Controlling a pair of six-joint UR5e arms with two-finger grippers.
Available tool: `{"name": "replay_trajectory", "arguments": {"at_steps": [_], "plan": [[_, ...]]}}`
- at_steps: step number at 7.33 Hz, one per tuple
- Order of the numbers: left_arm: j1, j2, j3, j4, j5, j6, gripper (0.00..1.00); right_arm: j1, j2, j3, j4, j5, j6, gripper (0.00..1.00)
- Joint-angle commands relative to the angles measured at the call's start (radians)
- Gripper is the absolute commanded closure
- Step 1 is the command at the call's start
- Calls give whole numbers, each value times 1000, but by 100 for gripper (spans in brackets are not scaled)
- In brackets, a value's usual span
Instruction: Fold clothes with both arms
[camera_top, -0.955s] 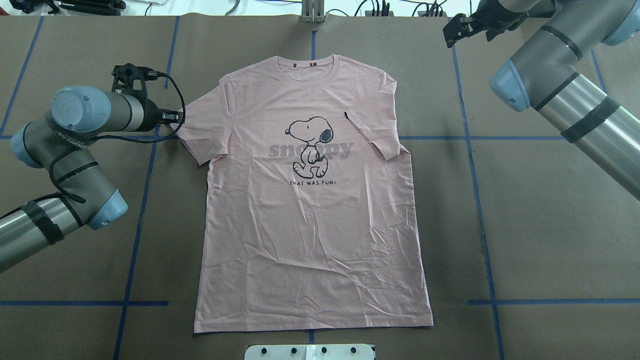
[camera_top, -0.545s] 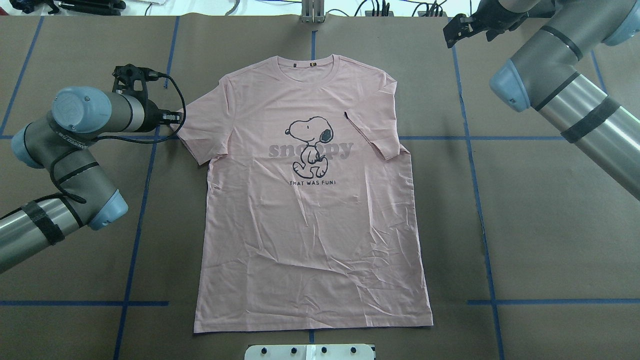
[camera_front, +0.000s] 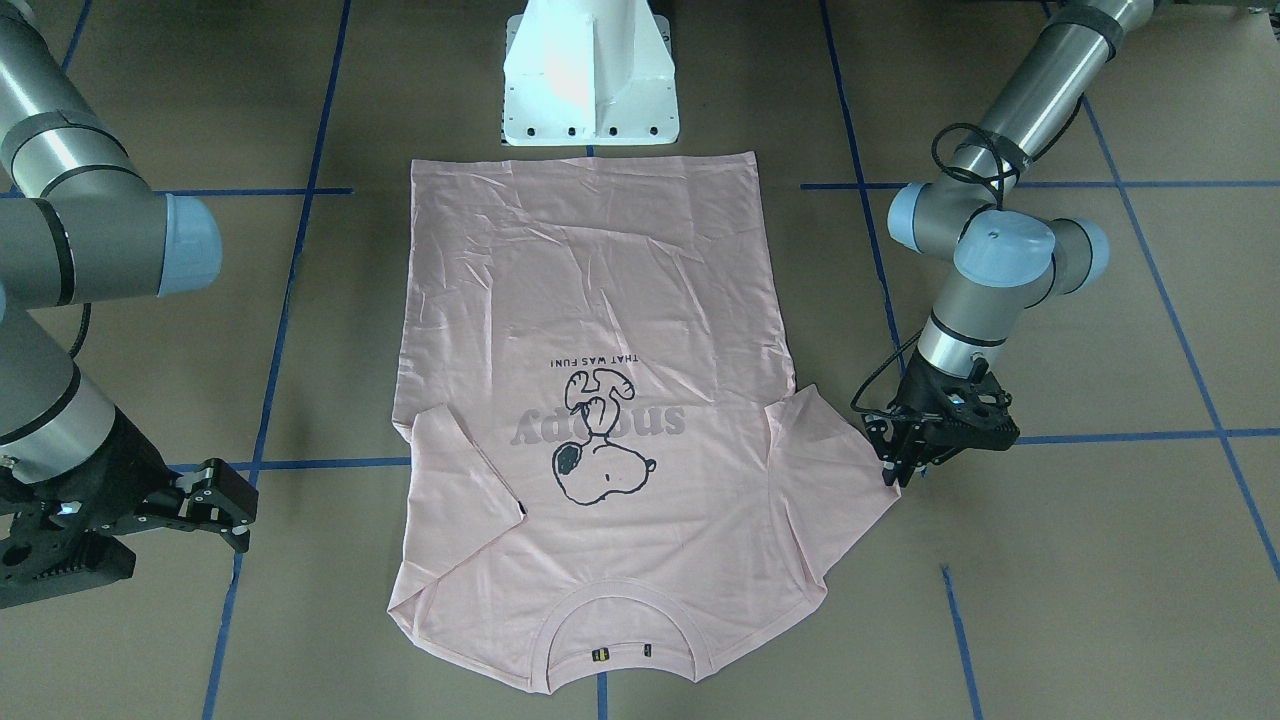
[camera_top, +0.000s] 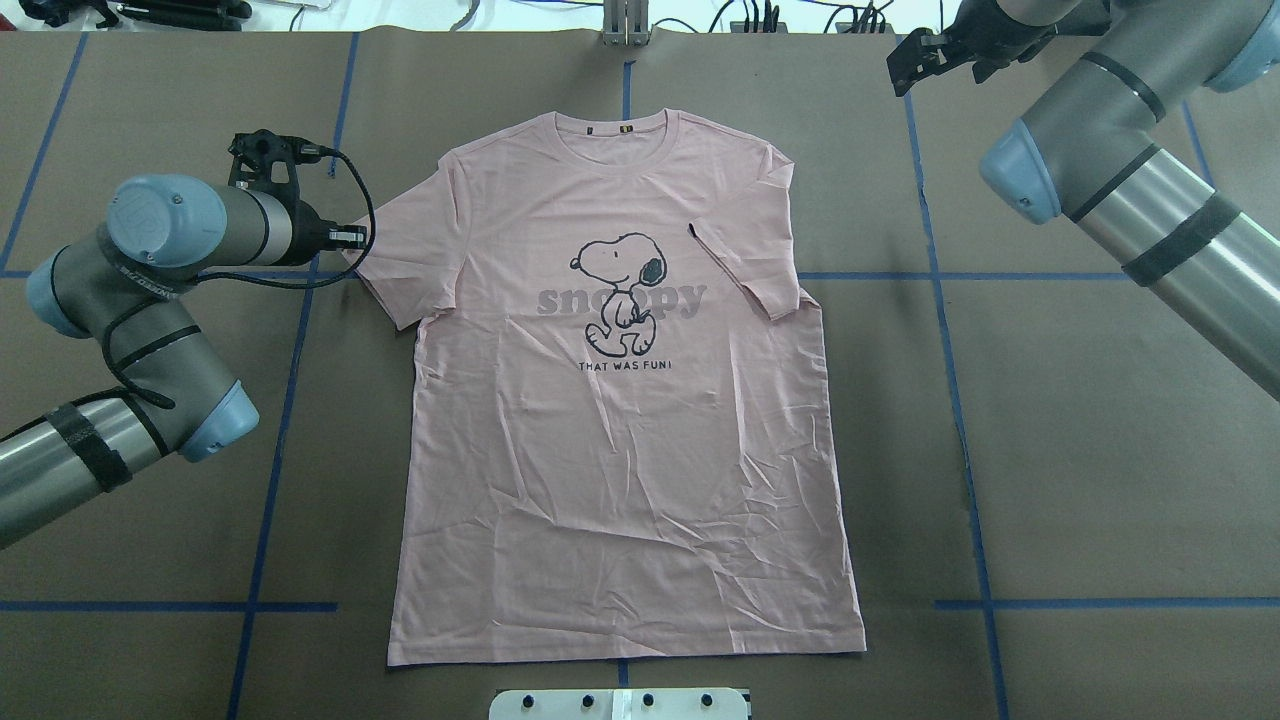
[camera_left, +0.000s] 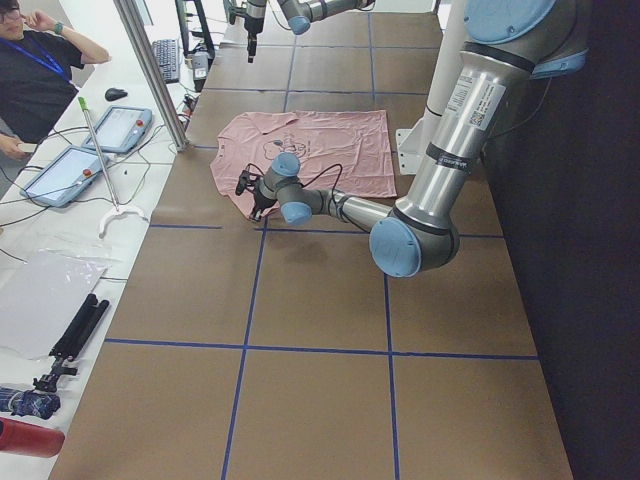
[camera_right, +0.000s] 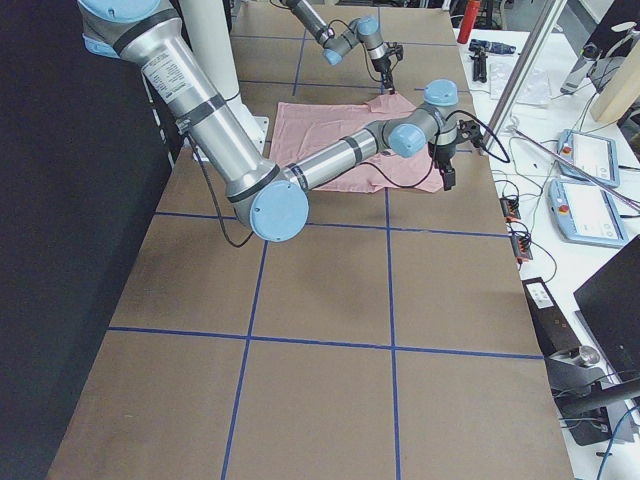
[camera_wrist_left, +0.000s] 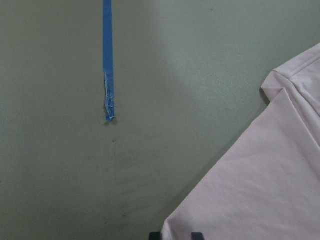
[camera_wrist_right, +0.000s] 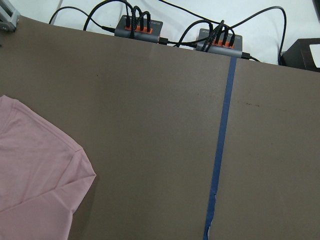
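Soft pale pink knit-cloth T-shirt, finely creased, matt dark print, matt brown paper-like worktop, faintly shiny blue tape lines, left arm and right arm of smooth satin silver metal tubing, glossy light-blue plastic joint caps, glossy white painted base.

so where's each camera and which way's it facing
Overhead: behind the robot, looking forward and down; left arm enters left, right arm right.
Front-facing: opposite, facing the robot; arms mirrored, pedestal at top.
Exterior left: table's left end; left arm near.
Exterior right: table's right end; right arm near.
Left wrist: down on shirt sleeve; jaw tips at bottom.
Right wrist: down on table and shirt; no body.
Shared: overhead and front-facing show the whole shirt.
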Motion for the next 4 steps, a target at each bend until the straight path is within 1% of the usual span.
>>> {"name": "replay_trajectory", "arguments": {"at_steps": [1, 2, 3, 4], "plan": [[0, 0, -16, 2, 2, -2, 100, 0, 0, 0, 0, 0, 1, 0], [-1, 0, -49, 9, -1, 0, 100, 0, 0, 0, 0, 0, 2, 0], [-1, -16, -75, 65, -3, -3, 100, 0, 1, 0, 0, 0, 5, 0], [0, -86, -120, 241, 0, -6, 100, 0, 2, 0, 0, 0, 7, 0]]}}
